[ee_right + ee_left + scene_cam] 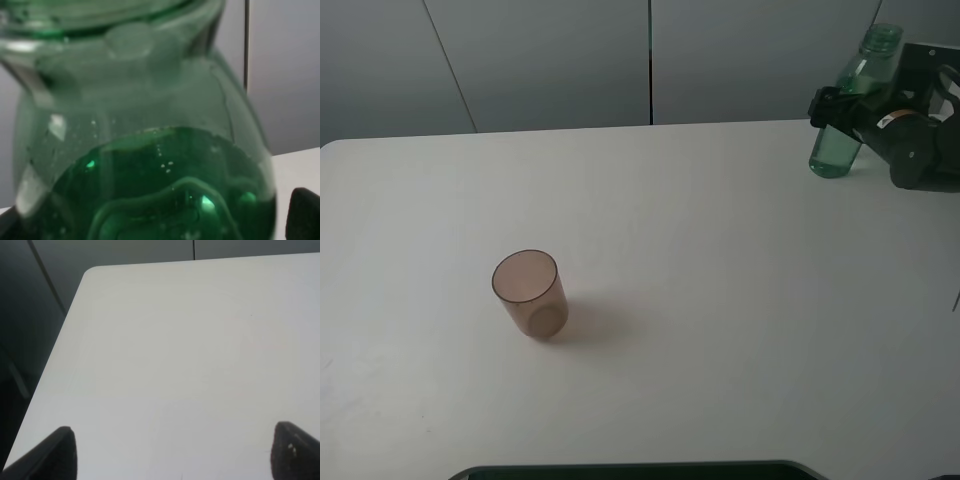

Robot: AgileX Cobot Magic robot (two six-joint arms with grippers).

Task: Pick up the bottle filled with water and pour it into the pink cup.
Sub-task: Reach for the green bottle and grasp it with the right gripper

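The green transparent bottle (pixel 850 105) is at the far right of the white table (pixel 720 250), tilted with its neck leaning right, its base at or just above the tabletop. My right gripper (pixel 835 108) is shut around its middle. The right wrist view is filled by the bottle (pixel 145 150), partly full of water, with one dark fingertip (pixel 303 215) beside it. The pink cup (pixel 530 293) stands upright left of centre, far from the bottle. My left gripper (pixel 172 455) is open and empty over bare table; it does not show in the exterior high view.
A grey panelled wall (pixel 570 60) runs behind the table's far edge. The table's rounded far left corner shows in the left wrist view (pixel 92 272). A dark edge (pixel 630 470) lies along the front of the table.
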